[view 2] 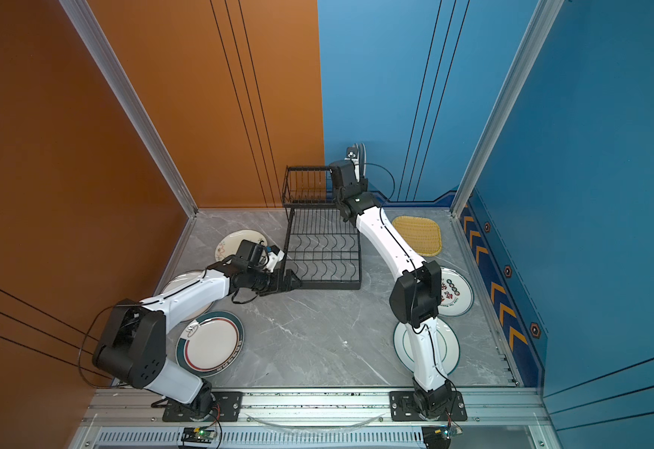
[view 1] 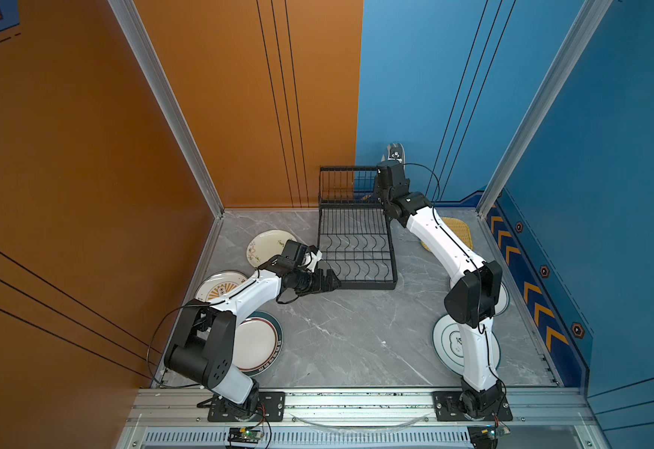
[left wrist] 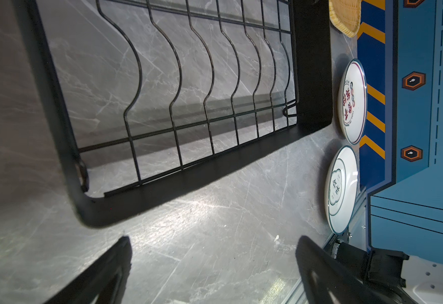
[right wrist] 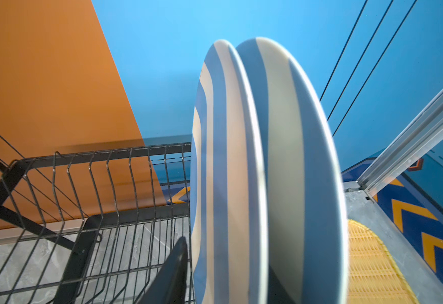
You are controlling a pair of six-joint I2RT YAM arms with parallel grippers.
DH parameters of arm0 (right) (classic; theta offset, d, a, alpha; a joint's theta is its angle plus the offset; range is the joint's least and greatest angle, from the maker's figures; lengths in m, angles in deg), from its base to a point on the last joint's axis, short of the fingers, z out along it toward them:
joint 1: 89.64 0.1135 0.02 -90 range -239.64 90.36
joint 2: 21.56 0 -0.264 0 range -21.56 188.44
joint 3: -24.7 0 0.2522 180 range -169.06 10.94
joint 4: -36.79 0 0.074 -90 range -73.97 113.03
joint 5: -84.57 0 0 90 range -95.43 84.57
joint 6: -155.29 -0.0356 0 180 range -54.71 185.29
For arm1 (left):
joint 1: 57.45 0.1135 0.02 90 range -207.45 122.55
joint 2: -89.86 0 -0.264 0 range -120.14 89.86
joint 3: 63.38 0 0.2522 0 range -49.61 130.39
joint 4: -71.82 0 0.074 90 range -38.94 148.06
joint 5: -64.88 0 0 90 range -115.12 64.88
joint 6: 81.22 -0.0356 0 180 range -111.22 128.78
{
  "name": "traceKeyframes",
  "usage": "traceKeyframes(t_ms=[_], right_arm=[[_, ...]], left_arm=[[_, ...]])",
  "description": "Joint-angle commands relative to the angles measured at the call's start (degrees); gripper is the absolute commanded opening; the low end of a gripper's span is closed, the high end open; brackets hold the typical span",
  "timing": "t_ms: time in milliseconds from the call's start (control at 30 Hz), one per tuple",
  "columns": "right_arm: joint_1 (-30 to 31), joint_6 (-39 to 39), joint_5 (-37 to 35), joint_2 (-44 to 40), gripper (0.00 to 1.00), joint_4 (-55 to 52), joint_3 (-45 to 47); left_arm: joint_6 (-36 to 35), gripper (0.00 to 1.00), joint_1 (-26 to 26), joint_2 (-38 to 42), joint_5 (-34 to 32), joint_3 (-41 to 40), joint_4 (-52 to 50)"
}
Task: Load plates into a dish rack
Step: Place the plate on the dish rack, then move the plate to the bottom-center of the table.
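Observation:
The black wire dish rack stands at the back middle of the table. Two blue-and-white striped plates stand on edge at the right end of its raised rear tier; their tops show in both top views. My right gripper straddles the nearer striped plate, with one finger a narrow gap off its face and the other between the two plates. My left gripper is open and holds nothing, low by the rack's front left corner.
Flat on the left lie a cream plate, a plate with orange rays and a green-rimmed plate. On the right lie a yellow woven tray, a red-printed plate and a green-lined white plate.

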Motion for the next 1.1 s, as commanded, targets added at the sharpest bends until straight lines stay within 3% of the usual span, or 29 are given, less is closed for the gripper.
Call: traceKeyframes(t_ms=[0, 200, 500, 833, 1067], right_arm=[[-0.1, -0.8, 1.5, -2.7, 0.46, -2.5, -1.0], [0.7, -1.7, 2.6, -7.6, 0.62, -4.1, 1.9], [2.4, -3.7, 4.3, -19.4, 0.73, -5.8, 14.5], [3.2, -12.6, 5.4, -37.4, 0.80, -10.5, 37.8], [-1.4, -17.6, 8.9, -50.1, 0.87, -16.1, 54.1]], left_arm=[[0.3, 0.98, -0.4, 1.8, -1.3, -1.1, -0.3], [0.5, 0.98, -0.6, 2.4, -2.1, -1.3, 0.0], [0.2, 0.98, -1.4, 2.7, -2.8, -1.0, 0.4], [-0.6, 0.98, -2.6, 1.7, -3.1, -0.7, 1.5], [-0.5, 0.98, -3.3, 0.9, -2.6, -0.6, 1.8]])
